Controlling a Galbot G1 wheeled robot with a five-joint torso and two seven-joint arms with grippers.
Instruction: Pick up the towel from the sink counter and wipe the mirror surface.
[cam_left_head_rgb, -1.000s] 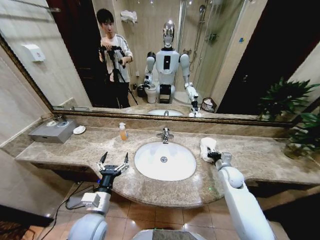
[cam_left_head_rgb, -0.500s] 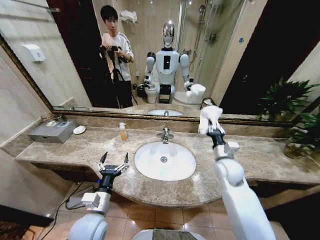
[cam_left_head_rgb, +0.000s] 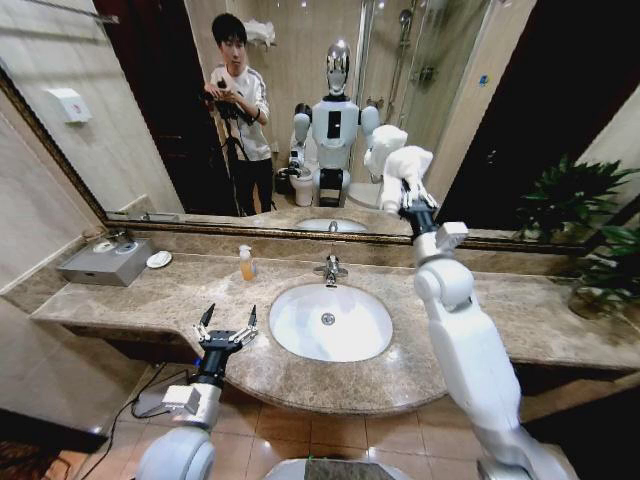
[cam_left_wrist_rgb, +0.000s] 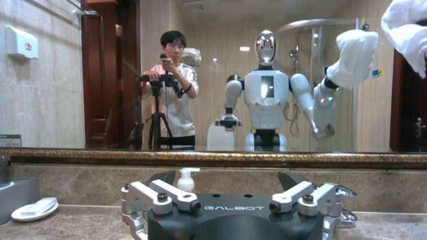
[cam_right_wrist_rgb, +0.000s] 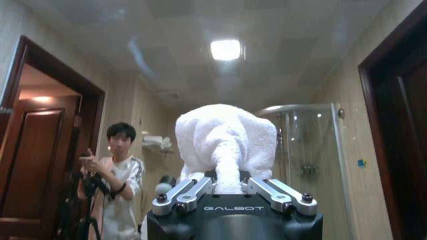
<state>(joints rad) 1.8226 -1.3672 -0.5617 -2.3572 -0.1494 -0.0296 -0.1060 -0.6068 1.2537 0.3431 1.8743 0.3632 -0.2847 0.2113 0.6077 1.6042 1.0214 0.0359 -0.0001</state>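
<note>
While the left gripper (cam_left_head_rgb: 226, 322) hovers spread wide above the mottled marble sink counter (cam_left_head_rgb: 150, 300), the right gripper (cam_left_head_rgb: 410, 200) pinches a bunched, fluffy white towel (cam_left_head_rgb: 405, 168) in front of the bronze-framed mirror (cam_left_head_rgb: 480, 120).

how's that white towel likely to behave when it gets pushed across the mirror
The towel bulges in soft folds above the right gripper, so it's probably floppy and will squash flat against the mirror. It looks light, held high without sagging much. Pinched only at its base, it might bunch or slip.
</note>
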